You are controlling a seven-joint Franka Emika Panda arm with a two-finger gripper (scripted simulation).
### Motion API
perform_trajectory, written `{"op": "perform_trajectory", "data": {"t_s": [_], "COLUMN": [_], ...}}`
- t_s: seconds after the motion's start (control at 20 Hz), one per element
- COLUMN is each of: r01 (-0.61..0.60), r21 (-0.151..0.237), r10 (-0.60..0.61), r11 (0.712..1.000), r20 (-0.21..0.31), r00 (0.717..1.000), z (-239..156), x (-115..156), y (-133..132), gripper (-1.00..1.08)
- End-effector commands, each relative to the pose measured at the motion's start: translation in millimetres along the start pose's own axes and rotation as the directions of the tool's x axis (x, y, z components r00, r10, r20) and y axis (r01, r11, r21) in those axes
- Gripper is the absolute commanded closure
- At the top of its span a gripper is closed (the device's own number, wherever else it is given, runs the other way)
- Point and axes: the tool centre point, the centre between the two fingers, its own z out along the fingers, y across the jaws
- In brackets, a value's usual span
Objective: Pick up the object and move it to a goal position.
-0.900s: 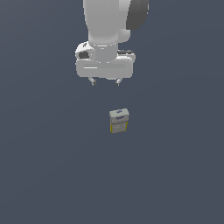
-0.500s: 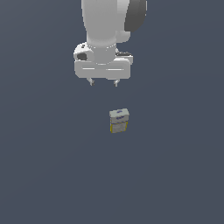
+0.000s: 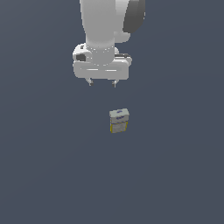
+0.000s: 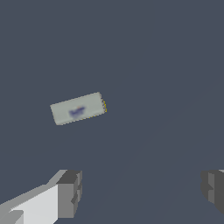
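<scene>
The object point(image 3: 118, 120) is a small grey-white box with yellow edges and a blue-purple mark on its top face, standing on the dark floor. In the wrist view the object point(image 4: 78, 108) shows its top face, slightly rotated. My gripper point(image 3: 102, 83) hangs in the air above the box and a little toward the exterior view's left, apart from it. Its two fingers are spread wide with nothing between them; in the wrist view the gripper point(image 4: 142, 188) shows one grey fingertip point(image 4: 70, 194) at each side.
A flat dark grey floor point(image 3: 175, 175) fills both views. The white arm point(image 3: 107, 26) rises out of the top of the exterior view.
The gripper has drifted slightly toward the exterior view's left. The box has not moved.
</scene>
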Motion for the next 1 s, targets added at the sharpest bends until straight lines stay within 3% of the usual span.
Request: {"op": "perform_trajectory", "data": {"t_s": [0.0,0.55,0.95], "r01": [-0.014,-0.168,-0.344], "r21": [0.0,0.004,0.012], "r10": [0.014,0.168,0.344], "r11": [1.0,0.986,0.939], "r20": [0.0,-0.007,-0.013], "r00": [1.0,0.986,0.939], "z": [1,13,28], "x": [1,8,16], "y": [-1,-10,-21], "gripper": [-0.92,-0.92,-0.92]}}
